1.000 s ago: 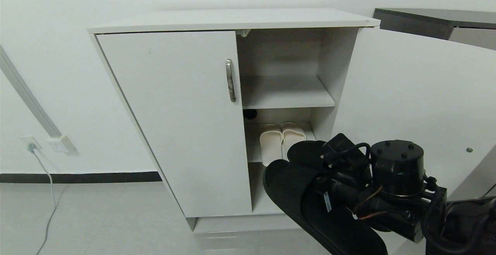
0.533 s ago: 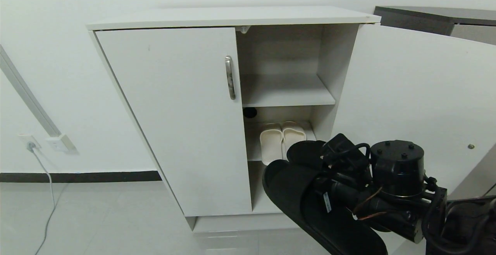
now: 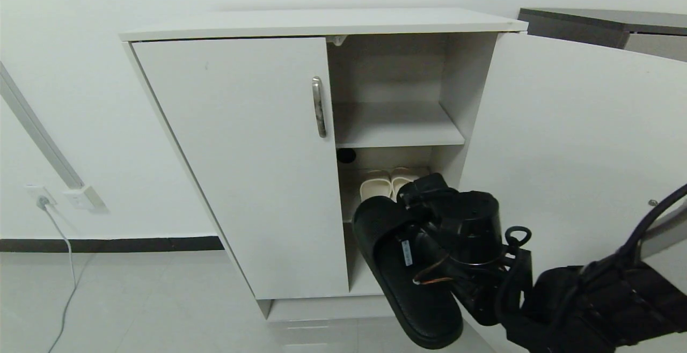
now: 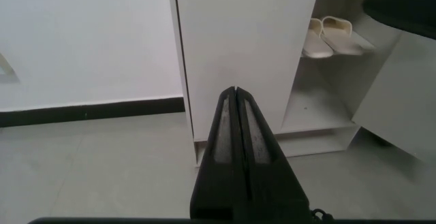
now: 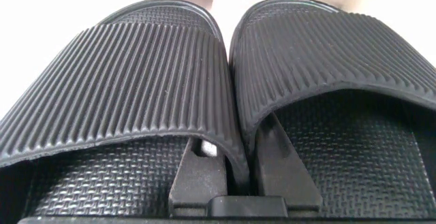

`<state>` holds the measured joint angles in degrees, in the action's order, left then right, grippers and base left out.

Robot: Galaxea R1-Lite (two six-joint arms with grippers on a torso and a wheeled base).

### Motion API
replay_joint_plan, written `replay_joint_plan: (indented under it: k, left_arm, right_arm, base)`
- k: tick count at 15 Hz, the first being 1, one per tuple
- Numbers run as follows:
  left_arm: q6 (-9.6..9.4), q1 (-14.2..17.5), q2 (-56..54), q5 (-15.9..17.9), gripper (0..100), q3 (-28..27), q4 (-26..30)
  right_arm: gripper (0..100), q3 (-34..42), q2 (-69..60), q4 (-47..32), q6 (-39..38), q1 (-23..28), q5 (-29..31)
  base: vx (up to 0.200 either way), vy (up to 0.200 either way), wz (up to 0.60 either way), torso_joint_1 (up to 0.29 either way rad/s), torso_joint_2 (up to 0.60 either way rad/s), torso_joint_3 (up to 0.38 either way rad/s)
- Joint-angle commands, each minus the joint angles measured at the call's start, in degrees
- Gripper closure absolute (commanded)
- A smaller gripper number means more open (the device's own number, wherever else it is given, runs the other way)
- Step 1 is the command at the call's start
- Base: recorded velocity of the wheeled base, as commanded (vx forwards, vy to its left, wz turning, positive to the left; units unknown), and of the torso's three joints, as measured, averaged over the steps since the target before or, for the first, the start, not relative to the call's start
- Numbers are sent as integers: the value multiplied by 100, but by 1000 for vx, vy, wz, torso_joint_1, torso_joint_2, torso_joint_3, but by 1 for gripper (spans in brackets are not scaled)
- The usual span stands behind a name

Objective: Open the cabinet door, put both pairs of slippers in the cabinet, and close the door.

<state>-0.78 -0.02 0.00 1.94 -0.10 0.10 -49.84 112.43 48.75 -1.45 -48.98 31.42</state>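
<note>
2 black slippers point(image 3: 408, 267) are held side by side by the right gripper point(image 5: 238, 166). Its fingers point(image 5: 197, 176) are pinched on the adjoining inner edges of the pair, just under the ribbed straps. In the head view the pair is tilted, 1 end raised toward the cabinet point(image 3: 322, 20) opening and the other low over the floor point(image 3: 134, 304). It hangs just in front of the open right half, not yet inside.

The right door point(image 3: 569, 144) is swung wide open. The left door point(image 3: 241, 170) is shut, with a metal handle point(image 3: 319, 107) upright along its inner edge. Behind the open side, 2 shelves show. The cream slippers point(image 3: 384, 184) lie side by side on the lower one, below the upper shelf point(image 3: 397, 127), and are partly hidden by the black pair.

The left gripper point(image 4: 235, 91) has its fingers pressed together with nothing between them. It is low over the floor, pointing toward the closed left door.

On the wall left of the cabinet, a socket point(image 3: 40, 197) has a cable point(image 3: 67, 267) trailing down to the floor. A black skirting strip point(image 3: 107, 245) runs along the base of that wall.
</note>
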Motion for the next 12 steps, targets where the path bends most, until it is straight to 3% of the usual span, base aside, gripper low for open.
replay_joint_plan:
  k: [1, 5, 12]
  left_arm:
    - [-1, -6, 9, 0, 100, 1, -1]
    - [-1, 2, 0, 0, 100, 1, -1]
    - [-1, -6, 0, 0, 100, 1, -1]
  right_arm:
    - [100, -932, 499, -551, -250, -208, 567]
    - [100, -2391, 455, -1922, -681, -129, 1640]
    - [100, -3516, 455, -2739, -602, 38, 1666]
  base:
    - [0, 0, 0, 0, 0, 0]
    - [0, 0, 0, 0, 0, 0]
    - [0, 0, 0, 0, 0, 0]
